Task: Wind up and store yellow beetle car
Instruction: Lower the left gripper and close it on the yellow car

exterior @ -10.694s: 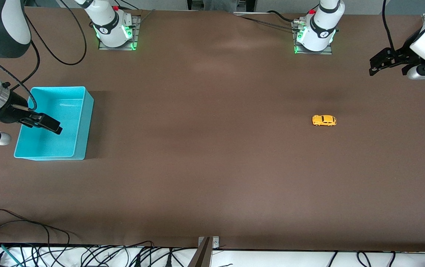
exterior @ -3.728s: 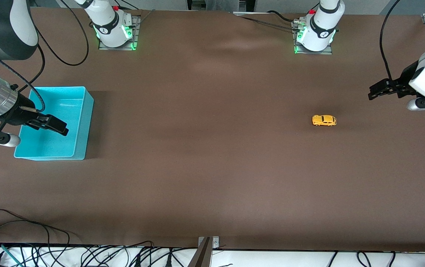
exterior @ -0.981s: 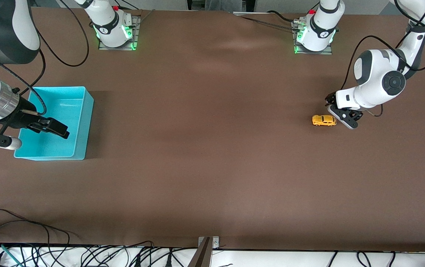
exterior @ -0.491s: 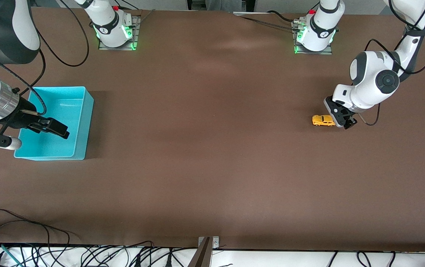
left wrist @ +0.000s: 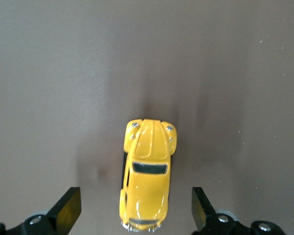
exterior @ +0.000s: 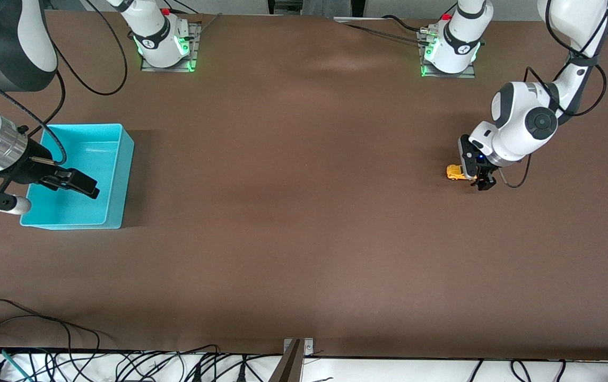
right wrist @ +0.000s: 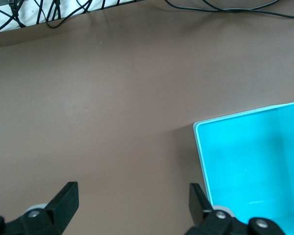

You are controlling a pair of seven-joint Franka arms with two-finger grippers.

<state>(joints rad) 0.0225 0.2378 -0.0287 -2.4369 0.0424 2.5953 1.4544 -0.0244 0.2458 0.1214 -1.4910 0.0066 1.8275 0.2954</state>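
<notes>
The yellow beetle car is seen at the right of the front view, a little above mid-height, standing on its wheels on the brown table toward the left arm's end. The left gripper is placed low over the car's rear half, so that only its nose shows in the front view. In the left wrist view the car lies at the lower middle of the frame, lengthwise between the two fingers, which are spread wide with clear table showing on each side of the body; nothing is gripped yet.

The step in hand is judged to be the grasp before the wind-up. It would be done well if the gripper were lowered straight until the pads flank the doors, and closed gently across the car's width, since so small and rounded a body may squirt out or tip if it is pinched high or off-centre. The wheels should be kept on the table, so that they can be dragged backward.

The right gripper waits, wide open and empty, over the turquoise bin at the left of the front view; in the right wrist view the bin fills the lower right corner.
</notes>
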